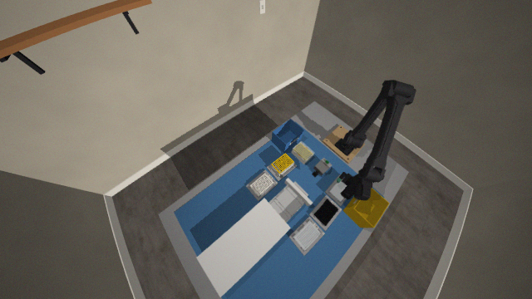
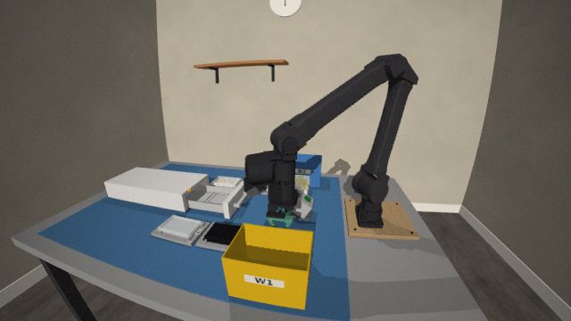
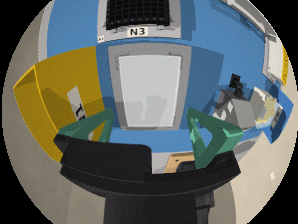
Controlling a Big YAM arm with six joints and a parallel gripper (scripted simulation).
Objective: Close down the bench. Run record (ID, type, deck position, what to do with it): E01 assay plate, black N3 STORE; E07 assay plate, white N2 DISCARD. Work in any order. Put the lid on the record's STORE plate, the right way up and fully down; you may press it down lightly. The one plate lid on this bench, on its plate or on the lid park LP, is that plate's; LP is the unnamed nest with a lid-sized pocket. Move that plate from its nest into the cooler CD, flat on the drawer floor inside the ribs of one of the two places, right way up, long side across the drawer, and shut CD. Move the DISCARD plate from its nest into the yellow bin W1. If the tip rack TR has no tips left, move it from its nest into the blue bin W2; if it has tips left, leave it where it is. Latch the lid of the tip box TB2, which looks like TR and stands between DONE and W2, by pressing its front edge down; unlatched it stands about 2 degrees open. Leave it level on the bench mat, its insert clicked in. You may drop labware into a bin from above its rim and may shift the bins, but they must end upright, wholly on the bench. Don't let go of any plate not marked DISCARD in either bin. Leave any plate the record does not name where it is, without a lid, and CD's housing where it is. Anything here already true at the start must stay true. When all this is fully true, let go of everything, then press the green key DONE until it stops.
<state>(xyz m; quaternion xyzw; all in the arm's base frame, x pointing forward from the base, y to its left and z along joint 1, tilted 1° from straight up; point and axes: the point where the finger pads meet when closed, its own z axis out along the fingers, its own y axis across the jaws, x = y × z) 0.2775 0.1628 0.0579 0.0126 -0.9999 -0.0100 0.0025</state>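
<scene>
My gripper (image 3: pixel 150 111) (image 2: pixel 280 218) (image 1: pixel 345 183) is open and empty. It hangs low over the lid park (image 3: pixel 109 90), where the pale plate lid (image 3: pixel 149 86) (image 1: pixel 336 192) lies flat in its pocket between my green fingers. The black plate (image 1: pixel 325 212) (image 2: pixel 220 233) sits without a lid in nest N3, just beyond the lid park. The white plate (image 1: pixel 307 236) (image 2: pixel 180 226) sits in the nest beside it. The yellow bin W1 (image 1: pixel 367 209) (image 2: pixel 268 263) (image 3: pixel 43 96) stands close beside my gripper. The cooler CD (image 1: pixel 243 245) (image 2: pixel 152 187) has its drawer (image 1: pixel 288 201) (image 2: pixel 214 200) pulled open.
The blue bin W2 (image 1: pixel 288 134) (image 2: pixel 312 167) stands at the far end. The cream tip box TB2 (image 1: pixel 302 152) and the tip rack (image 1: pixel 283 164) with yellow tips are near it. The DONE key (image 1: pixel 322 166) (image 2: pixel 308 200) (image 3: pixel 233 104) is close to my arm. Another white plate (image 1: pixel 262 183) (image 2: pixel 225 181) sits behind the drawer.
</scene>
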